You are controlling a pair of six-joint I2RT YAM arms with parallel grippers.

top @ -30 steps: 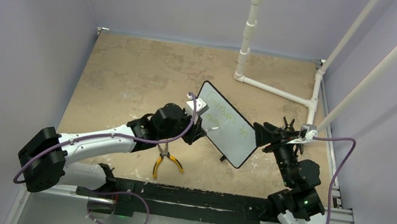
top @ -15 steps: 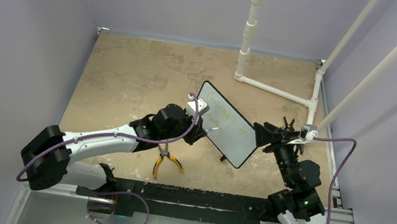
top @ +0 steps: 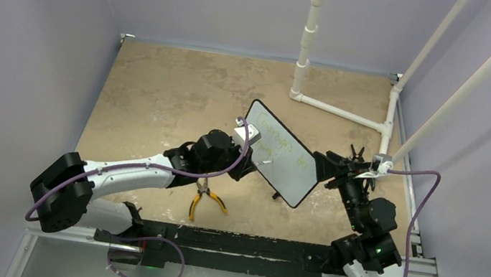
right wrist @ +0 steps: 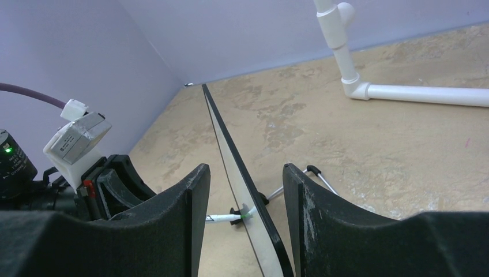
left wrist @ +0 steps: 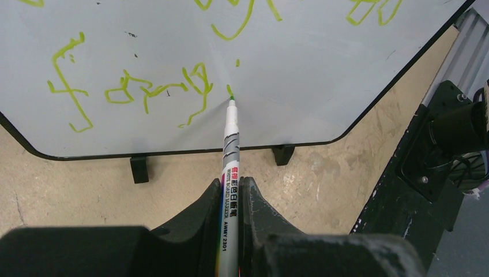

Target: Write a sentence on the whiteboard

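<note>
The whiteboard stands upright on its two black feet in the middle of the table, angled across it. Green handwriting, the sentence, runs in two rows over its face. My left gripper is shut on a white-barrelled green marker. The marker's tip touches the board just right of the lower row's last stroke. My right gripper is open. Its fingers straddle the board's right edge with a gap on each side. The marker shows beyond them.
Yellow-handled pliers lie on the table just below my left wrist. A white PVC pipe frame stands at the back right and runs along the right side. The board's wire stand props it from behind. Purple walls enclose the table.
My left arm has edged right, carrying the marker a little along the lower row. The board and my right arm have not moved.
</note>
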